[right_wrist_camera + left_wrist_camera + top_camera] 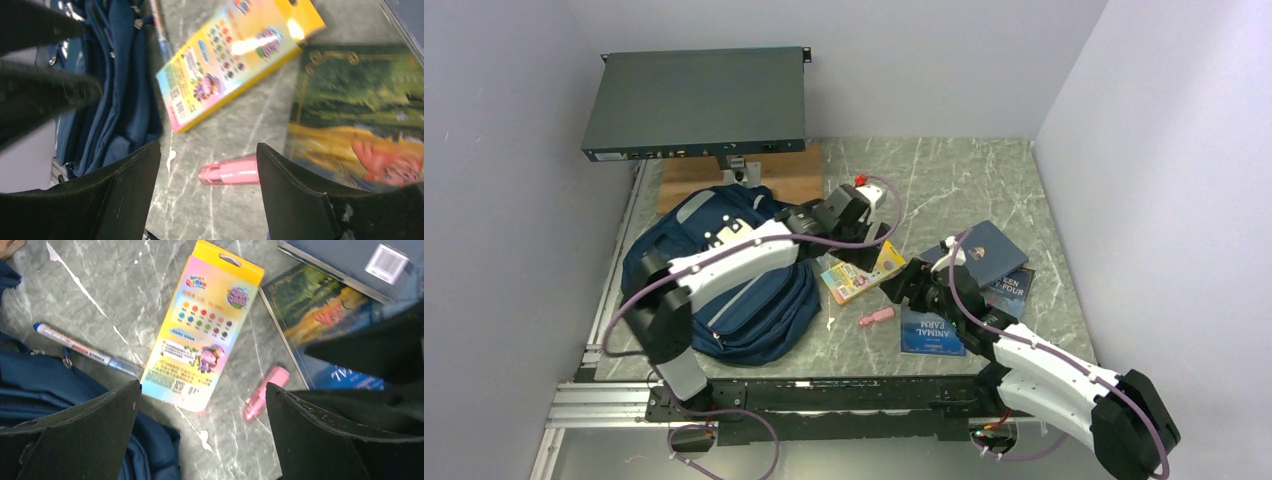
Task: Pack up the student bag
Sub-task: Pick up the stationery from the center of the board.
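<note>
The student bag [744,310] lies at the left of the table, navy, with my left arm stretched across it. My left gripper [876,240] hangs open and holds nothing, above the yellow crayon box [202,327]. A pink marker [265,392] lies on the marble just in front of the box, and a blue-capped pen [85,350] lies by the bag's edge [30,385]. My right gripper [906,285] is open too, hovering over the pink marker [230,172], with the bag [115,100] to its left. In the left wrist view the open fingers [90,435] frame the table.
Three books lie at the right: Animal Farm [931,333], a dark blue one [989,253] and a third [1014,290] under it. A grey rack unit [694,100] stands over a wooden board [774,175] at the back. Walls close in on both sides.
</note>
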`<state>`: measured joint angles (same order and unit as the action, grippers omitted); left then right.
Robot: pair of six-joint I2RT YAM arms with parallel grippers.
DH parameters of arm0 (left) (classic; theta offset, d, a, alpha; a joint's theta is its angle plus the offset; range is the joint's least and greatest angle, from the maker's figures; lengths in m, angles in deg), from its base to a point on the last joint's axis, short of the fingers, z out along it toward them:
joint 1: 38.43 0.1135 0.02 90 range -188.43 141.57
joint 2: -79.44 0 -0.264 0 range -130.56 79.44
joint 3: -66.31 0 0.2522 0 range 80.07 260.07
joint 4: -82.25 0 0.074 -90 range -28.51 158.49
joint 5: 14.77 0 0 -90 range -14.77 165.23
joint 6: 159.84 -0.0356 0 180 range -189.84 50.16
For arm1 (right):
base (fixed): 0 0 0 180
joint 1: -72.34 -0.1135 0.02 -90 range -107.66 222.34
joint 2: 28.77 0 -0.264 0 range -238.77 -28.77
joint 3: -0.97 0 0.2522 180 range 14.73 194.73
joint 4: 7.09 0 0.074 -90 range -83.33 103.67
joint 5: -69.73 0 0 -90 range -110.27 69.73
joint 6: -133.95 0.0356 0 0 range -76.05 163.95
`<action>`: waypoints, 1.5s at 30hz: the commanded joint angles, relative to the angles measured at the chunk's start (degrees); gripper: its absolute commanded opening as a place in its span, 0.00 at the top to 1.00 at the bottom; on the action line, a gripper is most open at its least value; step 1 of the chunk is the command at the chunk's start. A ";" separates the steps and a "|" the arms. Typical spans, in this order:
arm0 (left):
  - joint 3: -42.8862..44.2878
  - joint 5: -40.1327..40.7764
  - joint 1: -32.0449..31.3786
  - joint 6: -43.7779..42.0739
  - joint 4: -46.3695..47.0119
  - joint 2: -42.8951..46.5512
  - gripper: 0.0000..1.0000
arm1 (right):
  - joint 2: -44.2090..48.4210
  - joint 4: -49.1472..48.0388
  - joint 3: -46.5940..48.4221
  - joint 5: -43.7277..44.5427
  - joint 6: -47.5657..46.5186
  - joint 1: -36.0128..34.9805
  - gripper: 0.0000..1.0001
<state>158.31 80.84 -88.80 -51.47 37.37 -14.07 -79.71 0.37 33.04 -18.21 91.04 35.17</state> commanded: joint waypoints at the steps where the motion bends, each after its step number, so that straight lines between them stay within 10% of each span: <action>1: 10.02 2.74 0.74 0.70 -4.53 -9.59 0.04 | 2.04 -5.10 -5.78 -1.15 6.68 1.25 0.32; 11: 16.13 0.93 6.56 3.32 -4.68 -22.18 0.35 | -3.62 -16.06 -9.11 -5.68 11.49 5.01 0.52; 26: 11.54 -25.03 13.56 3.96 5.09 -26.47 0.17 | -23.59 -33.16 -7.27 -10.31 19.11 6.75 0.60; 45: 8.30 -41.69 13.72 7.55 5.27 -22.42 0.22 | -34.55 -37.33 -4.69 -8.66 20.19 6.81 0.63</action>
<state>168.12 47.01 -74.81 -46.44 40.26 -41.22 -112.86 -34.74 27.05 -28.70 111.69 41.77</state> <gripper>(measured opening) 0.787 0.371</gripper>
